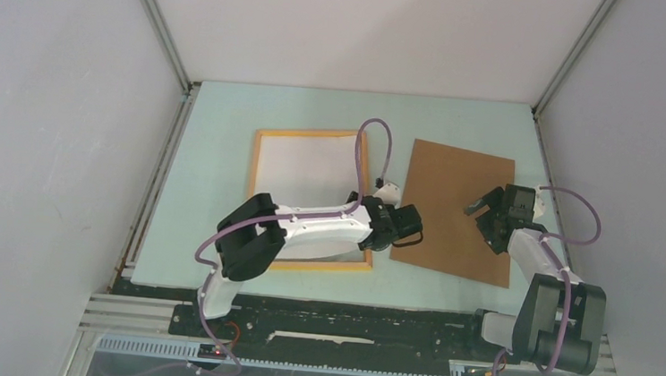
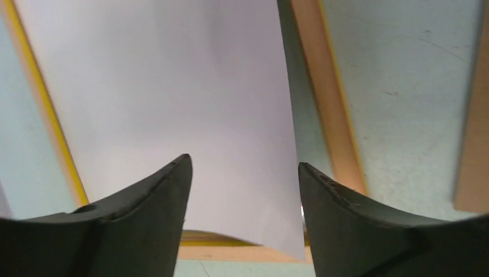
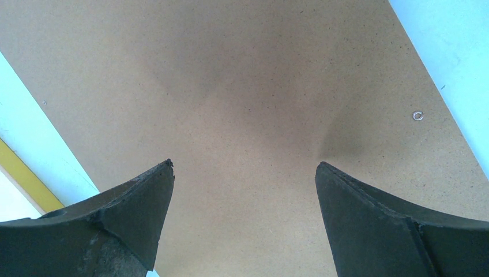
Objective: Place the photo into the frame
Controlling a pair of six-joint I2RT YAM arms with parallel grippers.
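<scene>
Orange-yellow frame (image 1: 307, 133) lies left of centre on the bench (image 1: 216, 143), with the photo (image 1: 304, 172) inside it, white back up. From my left wrist, one near corner seems to ride over the rail. Pressed like that, it could crease. My left fingers (image 1: 408, 232) are spread and empty beside that corner. My arm hides the frame's near part from above. Further right, my right fingers (image 1: 484, 220) gape over the brown board (image 1: 451, 188). The printed side is unseen.

White photo (image 1: 304, 163); orange-yellow frame (image 1: 308, 133); plain brown backing sheet (image 1: 445, 206).
</scene>
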